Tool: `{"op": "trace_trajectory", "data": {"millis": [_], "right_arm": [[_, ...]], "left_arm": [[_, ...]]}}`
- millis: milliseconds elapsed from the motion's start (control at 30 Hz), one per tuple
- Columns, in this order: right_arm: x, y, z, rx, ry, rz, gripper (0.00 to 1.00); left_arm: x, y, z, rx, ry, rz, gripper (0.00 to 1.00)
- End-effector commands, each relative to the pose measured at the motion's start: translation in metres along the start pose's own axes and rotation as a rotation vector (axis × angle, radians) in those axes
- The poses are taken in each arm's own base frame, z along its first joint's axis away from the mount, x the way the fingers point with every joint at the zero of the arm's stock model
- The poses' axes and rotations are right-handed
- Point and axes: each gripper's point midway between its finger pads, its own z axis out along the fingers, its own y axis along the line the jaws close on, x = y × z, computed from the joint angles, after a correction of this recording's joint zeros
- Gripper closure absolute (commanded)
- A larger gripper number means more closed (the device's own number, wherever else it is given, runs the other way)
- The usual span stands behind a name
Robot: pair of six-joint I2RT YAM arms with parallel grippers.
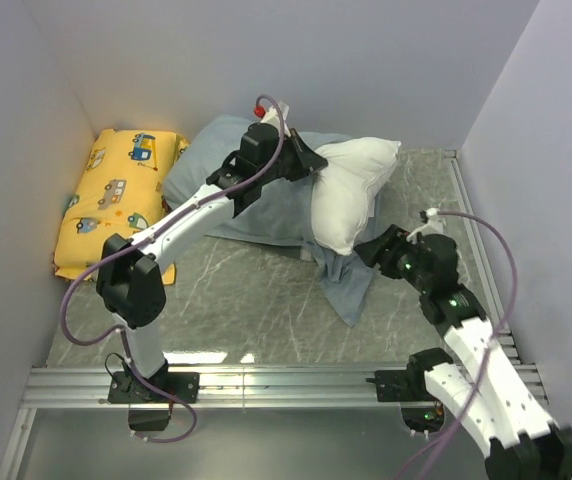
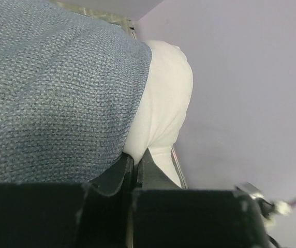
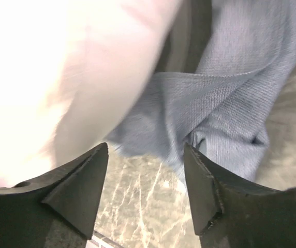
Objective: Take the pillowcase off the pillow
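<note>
From above, the left gripper [image 1: 314, 164] pinches the plain white stuffed pillow [image 1: 354, 195], still partly inside the blue-grey knitted pillowcase [image 1: 251, 210]; I'd pin the hanging case while lifting the pillow away. Left wrist: jaws closed at the pillow's edge, lilac wall [image 2: 241, 103] beyond. Right wrist: the right gripper [image 3: 145, 150] gapes empty over grey marbled table [image 3: 137, 206].

The marble table [image 1: 246, 300] bears pillowcase [image 1: 276, 222], yellow pillow [image 1: 116, 195].

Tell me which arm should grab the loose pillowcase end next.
Right. The right pincer is open, facing the hanging pillowcase just beyond its fingertips. The left pincer is shut on the pillow, holding it up.
</note>
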Motion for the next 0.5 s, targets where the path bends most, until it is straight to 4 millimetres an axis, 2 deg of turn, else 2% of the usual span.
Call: {"op": "trace_trajectory", "data": {"millis": [0,67,100,133,167,200,233,267,300,400,433,467], "right_arm": [[-0.022,0.005,-0.04,0.049,-0.094,-0.047,0.3],[-0.038,0.018,-0.053,0.025,-0.141,-0.087,0.27],[-0.038,0.017,-0.055,0.043,-0.129,-0.099,0.27],[-0.04,0.012,-0.049,0.079,-0.116,-0.106,0.27],[-0.047,0.018,-0.05,0.079,-0.123,-0.125,0.27],[-0.048,0.017,-0.048,0.09,-0.116,-0.13,0.27],[-0.051,0.014,-0.043,0.119,-0.119,-0.132,0.27],[-0.055,0.017,-0.042,0.121,-0.131,-0.139,0.27],[-0.058,0.021,-0.04,0.115,-0.141,-0.145,0.26],[-0.068,0.012,-0.031,0.186,-0.166,-0.172,0.25],[-0.065,0.008,-0.023,0.206,-0.144,-0.18,0.25],[-0.066,0.006,-0.019,0.215,-0.143,-0.19,0.25]], "left_arm": [[-0.036,-0.055,-0.003,0.184,-0.105,0.004,1.0],[-0.028,-0.058,0.003,0.183,-0.094,0.01,1.0],[-0.018,-0.066,0.005,0.193,-0.083,0.022,1.0],[-0.014,-0.075,0.006,0.202,-0.084,0.031,1.0],[-0.004,-0.076,0.011,0.193,-0.068,0.038,1.0],[0.01,-0.086,0.014,0.196,-0.058,0.051,1.0],[0.016,-0.093,0.015,0.203,-0.054,0.053,1.0],[0.032,-0.096,0.021,0.205,-0.032,0.055,1.0],[0.039,-0.098,0.024,0.208,-0.023,0.045,1.0],[0.069,-0.1,0.035,0.212,0.031,0.039,1.0],[0.072,-0.103,0.037,0.215,0.034,0.041,1.0],[0.084,-0.105,0.041,0.214,0.051,0.045,1.0]]}}
